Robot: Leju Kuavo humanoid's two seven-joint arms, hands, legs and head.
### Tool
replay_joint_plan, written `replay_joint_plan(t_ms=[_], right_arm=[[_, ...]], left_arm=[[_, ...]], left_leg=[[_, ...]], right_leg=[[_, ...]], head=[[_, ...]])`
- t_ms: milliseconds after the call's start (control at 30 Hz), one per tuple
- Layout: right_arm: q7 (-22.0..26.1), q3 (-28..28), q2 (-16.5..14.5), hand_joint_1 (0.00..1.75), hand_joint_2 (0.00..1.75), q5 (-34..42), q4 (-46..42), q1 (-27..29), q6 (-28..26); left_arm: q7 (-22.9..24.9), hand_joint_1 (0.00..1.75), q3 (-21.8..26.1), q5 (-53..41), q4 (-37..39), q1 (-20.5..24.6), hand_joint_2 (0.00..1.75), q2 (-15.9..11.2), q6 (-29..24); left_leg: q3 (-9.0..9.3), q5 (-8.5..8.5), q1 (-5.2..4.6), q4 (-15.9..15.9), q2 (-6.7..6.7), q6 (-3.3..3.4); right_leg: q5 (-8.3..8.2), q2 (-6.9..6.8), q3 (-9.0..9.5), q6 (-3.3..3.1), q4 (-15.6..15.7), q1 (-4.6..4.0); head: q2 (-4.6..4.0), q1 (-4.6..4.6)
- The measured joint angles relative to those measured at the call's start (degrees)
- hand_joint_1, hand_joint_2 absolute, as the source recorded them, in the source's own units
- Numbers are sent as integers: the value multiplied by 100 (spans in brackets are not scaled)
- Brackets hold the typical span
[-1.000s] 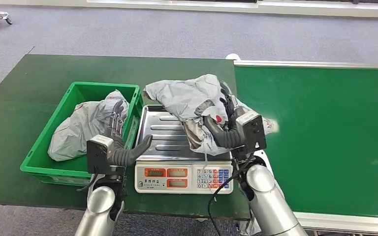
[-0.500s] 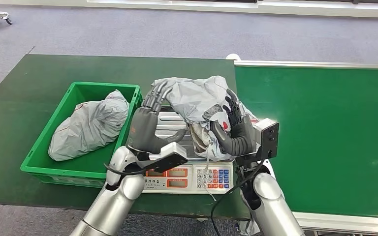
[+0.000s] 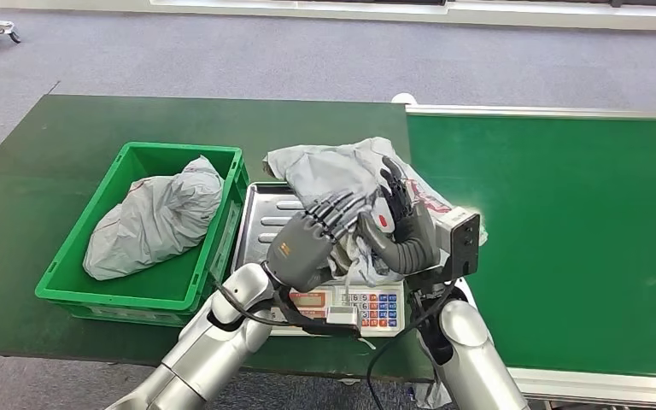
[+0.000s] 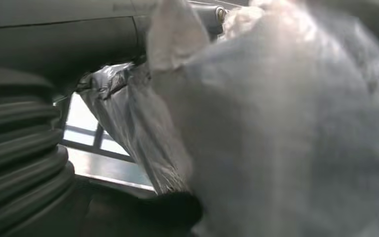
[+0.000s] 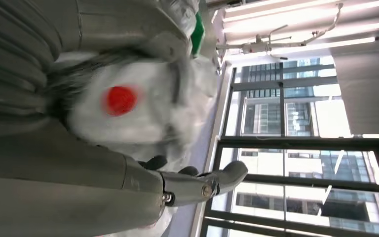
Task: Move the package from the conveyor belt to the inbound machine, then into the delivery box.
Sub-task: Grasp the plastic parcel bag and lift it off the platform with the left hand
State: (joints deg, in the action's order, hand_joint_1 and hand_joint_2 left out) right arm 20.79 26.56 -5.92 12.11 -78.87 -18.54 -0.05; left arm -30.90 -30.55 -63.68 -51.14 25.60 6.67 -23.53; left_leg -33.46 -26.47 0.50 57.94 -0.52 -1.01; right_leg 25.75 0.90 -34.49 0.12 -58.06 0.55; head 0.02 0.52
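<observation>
A crumpled grey package (image 3: 333, 166) with a red dot rests on the steel tray (image 3: 265, 224) of the inbound scale. My right hand (image 3: 401, 226) rests open against its right side. My left hand (image 3: 312, 239) has come in from the left, and its fingers (image 3: 342, 205) close over the package's front, next to the right thumb. In the left wrist view the grey package (image 4: 286, 128) lies against the palm, between thumb and fingers. In the right wrist view the package's red dot (image 5: 121, 98) sits in the palm, with the fingers (image 5: 202, 183) stretched past it.
The green delivery crate (image 3: 128, 295) stands left of the scale and holds another grey package (image 3: 154, 218). The scale's keypad (image 3: 369, 307) faces me. The green conveyor belt (image 3: 564, 239) runs along the right, and the dark green table (image 3: 51, 154) extends to the left.
My left hand swung from beside the crate across the scale and onto the package. The package sank slightly on the tray while the right hand stayed open against it.
</observation>
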Motion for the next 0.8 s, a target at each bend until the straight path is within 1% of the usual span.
replay_joint_plan(t_ms=[100,233,433,800], right_arm=[[44,0,22,0,175,4,-23,-11,4],[74,0,56,0,175,7,-57,-12,1],[129,-27,129,0,175,35,-93,-11,-47],[146,-95,191,0,175,35,-107,-8,-76]], left_arm=[[-218,175,-110,68,438,96,175,-19,-153],[-310,175,-177,220,792,186,175,-34,-203],[-466,175,-180,695,986,241,175,-88,-104],[-500,175,-180,836,1155,285,175,-120,-100]], left_leg=[[0,0,0,0,0,0],[0,0,0,0,0,0],[-1,0,0,0,0,0],[0,0,0,0,0,0]], right_leg=[[0,0,0,0,0,0],[0,0,0,0,0,0],[0,0,-1,0,0,0],[0,1,-1,0,0,0]], head=[[0,0],[0,0],[0,0],[0,0]])
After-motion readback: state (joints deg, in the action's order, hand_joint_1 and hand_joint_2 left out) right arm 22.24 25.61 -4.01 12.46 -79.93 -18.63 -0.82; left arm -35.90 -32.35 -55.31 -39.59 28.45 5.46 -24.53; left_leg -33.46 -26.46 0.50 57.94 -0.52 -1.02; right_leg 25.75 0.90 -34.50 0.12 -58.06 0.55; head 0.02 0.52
